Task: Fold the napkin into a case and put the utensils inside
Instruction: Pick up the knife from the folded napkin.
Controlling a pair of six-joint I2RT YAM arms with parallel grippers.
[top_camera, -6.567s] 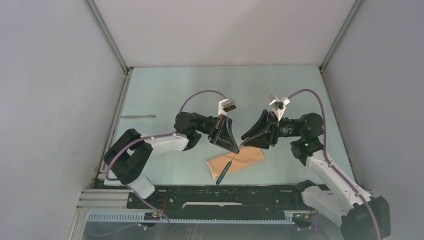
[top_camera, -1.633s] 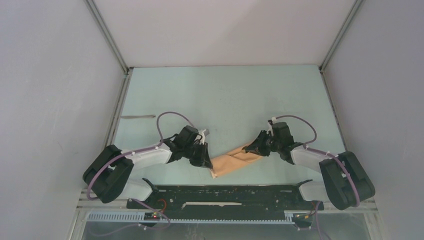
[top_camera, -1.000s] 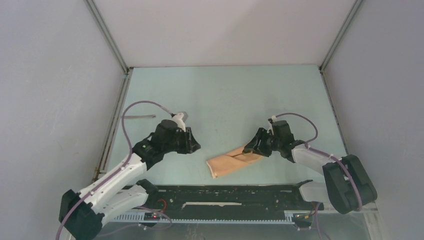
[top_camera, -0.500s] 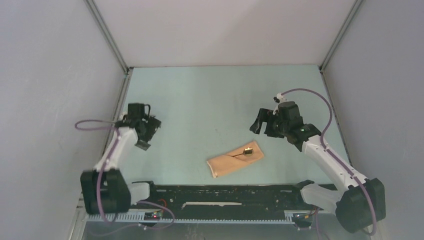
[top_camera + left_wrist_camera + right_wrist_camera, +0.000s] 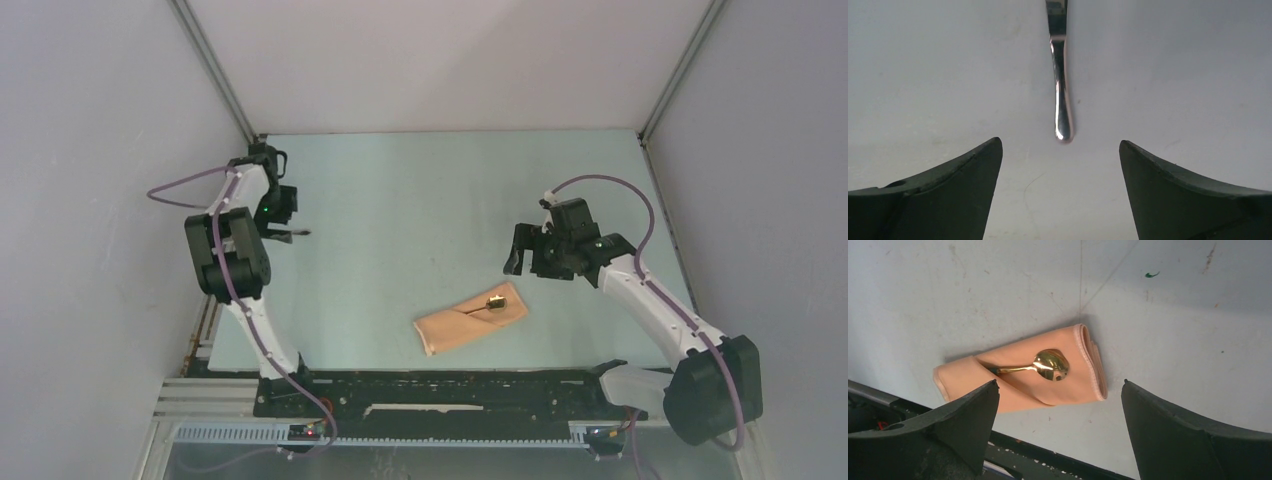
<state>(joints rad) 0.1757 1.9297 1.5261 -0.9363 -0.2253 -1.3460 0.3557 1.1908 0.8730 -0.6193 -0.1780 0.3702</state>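
The napkin lies folded as a peach case (image 5: 466, 320) near the table's front middle. The gold spoon bowl (image 5: 494, 299) lies on top of the case near its right end, and the handle is tucked under a fold. In the right wrist view the case (image 5: 1073, 385) and spoon (image 5: 1051, 364) lie below my open right gripper (image 5: 1060, 382), which hovers apart from them. From above, the right gripper (image 5: 514, 262) sits up and right of the case. My left gripper (image 5: 281, 236) is at the far left, open, over the silvery utensil (image 5: 299, 232). Its rounded handle end (image 5: 1063, 127) lies just ahead of the empty left gripper (image 5: 1060, 150).
A black rail (image 5: 450, 385) runs along the near edge and also shows in the right wrist view (image 5: 898, 407). Grey walls enclose the table on three sides, with a metal frame strip (image 5: 222, 262) close beside the left arm.
Both grippers moved away from the case and opened. The left arm swung to the far left over the silvery utensil. The right gripper lifted back to the right, and the spoon bowl now shows.
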